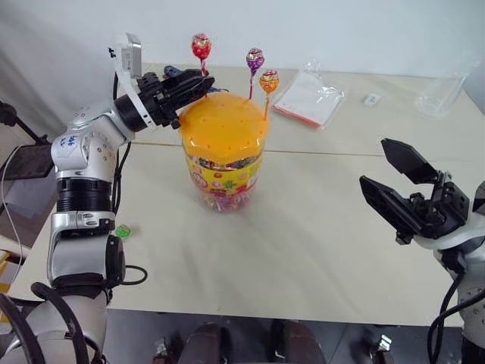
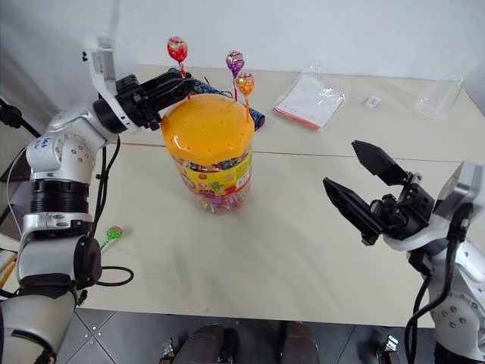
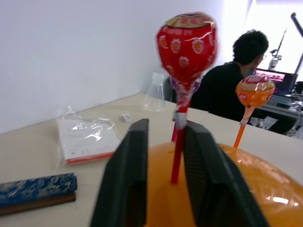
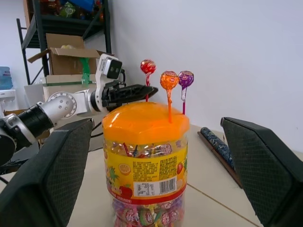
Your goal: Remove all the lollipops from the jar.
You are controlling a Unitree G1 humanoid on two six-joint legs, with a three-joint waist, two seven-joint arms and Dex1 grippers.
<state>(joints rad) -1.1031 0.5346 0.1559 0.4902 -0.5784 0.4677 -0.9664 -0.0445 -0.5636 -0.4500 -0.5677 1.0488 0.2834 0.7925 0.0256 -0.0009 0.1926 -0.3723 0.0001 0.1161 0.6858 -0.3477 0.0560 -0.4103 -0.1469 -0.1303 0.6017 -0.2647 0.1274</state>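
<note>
The right end effector (image 1: 413, 193) waits wide open beside the jar (image 1: 223, 152). Over the jar's lid, the left end effector (image 3: 163, 175) straddles the red lollipop's (image 1: 201, 47) stick, narrowed, apparently to pull it out.

A jar (image 1: 223, 155) stands mid-table (image 1: 303, 243) with three lollipops (image 1: 201, 47) upright in its lid, a fourth lollipop (image 2: 113, 233) lying on the table to its left.
</note>
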